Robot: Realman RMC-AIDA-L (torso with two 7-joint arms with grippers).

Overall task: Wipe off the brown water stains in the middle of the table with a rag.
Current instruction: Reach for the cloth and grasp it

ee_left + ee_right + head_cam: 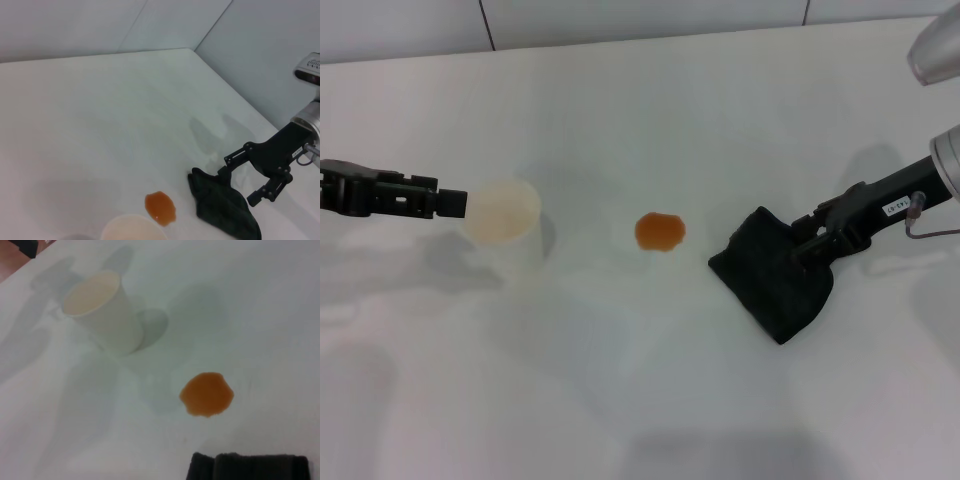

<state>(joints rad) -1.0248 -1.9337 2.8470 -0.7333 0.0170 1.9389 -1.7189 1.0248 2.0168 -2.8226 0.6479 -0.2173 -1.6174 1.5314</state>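
The brown water stain [660, 231] [160, 207] [206, 394] is a small round orange-brown blot in the middle of the white table [640, 400]. The black rag [772, 278] [222, 209] [250, 467] lies crumpled just right of it, not touching it. My right gripper [801, 243] [240, 181] is at the rag's right part, open, with its fingers over the cloth. My left gripper [448, 203] hangs at the left, beside the rim of a paper cup.
A white paper cup [503, 218] [131, 228] [100, 310] stands upright left of the stain. A wall runs along the table's far edge. Bare tabletop lies in front of the stain and the rag.
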